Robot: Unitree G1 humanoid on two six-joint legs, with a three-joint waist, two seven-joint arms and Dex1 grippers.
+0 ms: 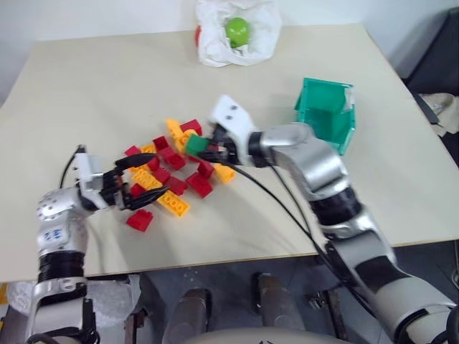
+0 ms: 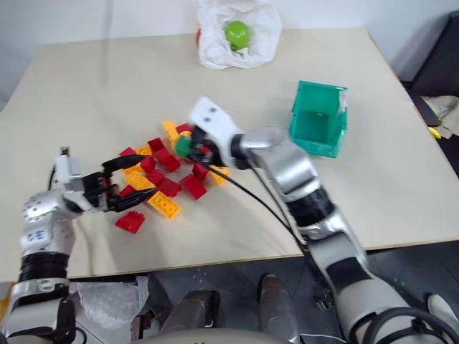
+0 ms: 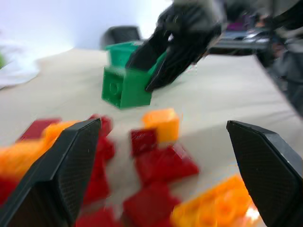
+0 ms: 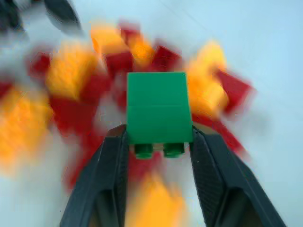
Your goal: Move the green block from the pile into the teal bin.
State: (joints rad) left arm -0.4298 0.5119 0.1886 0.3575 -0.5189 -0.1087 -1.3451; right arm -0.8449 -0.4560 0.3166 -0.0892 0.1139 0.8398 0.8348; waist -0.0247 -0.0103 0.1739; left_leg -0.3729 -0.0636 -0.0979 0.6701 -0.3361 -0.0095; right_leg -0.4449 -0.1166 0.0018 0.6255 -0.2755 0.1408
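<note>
Your right claw (image 4: 158, 142) is clamped on the green block (image 4: 158, 108), one finger per side, studs facing back toward the wrist. Fingers sit partway closed, block-width apart. Side-to-side grip keeps the block's flat faces square betw. the pads; judged secure enough to carry.

Block is clear of the counter (image 1: 107, 86), held just above the far edge of the pile (image 1: 168, 175). Red and yellow bricks lie directly below and beyond the claw tip, so the block is out of the heap but not yet away from it.

The teal bin (image 1: 326, 115) stands well apart from the right claw, off to its right side, open top up, cut-away front turned away from the pile. Nothing lies betw. claw and bin on the counter. Judgement: pick is done, carry to bin remains; you need to swing right and clear the bin wall before release.

Your left claw (image 1: 133, 183) is wide open and holds nothing. It hovers at the near-left edge of the pile, fingers (image 3: 61, 175) straddling a few red and yellow bricks, pointing toward the right claw. Likely reaching for a brick; keep it clear of the carry path.

A lime-green ball in white wrap (image 1: 238, 31) sits at the far counter edge, well beyond both claws. Not task-relevant.

Labels/writing: white tag on bin rim, text not legible. No brand readable anywhere.
</note>
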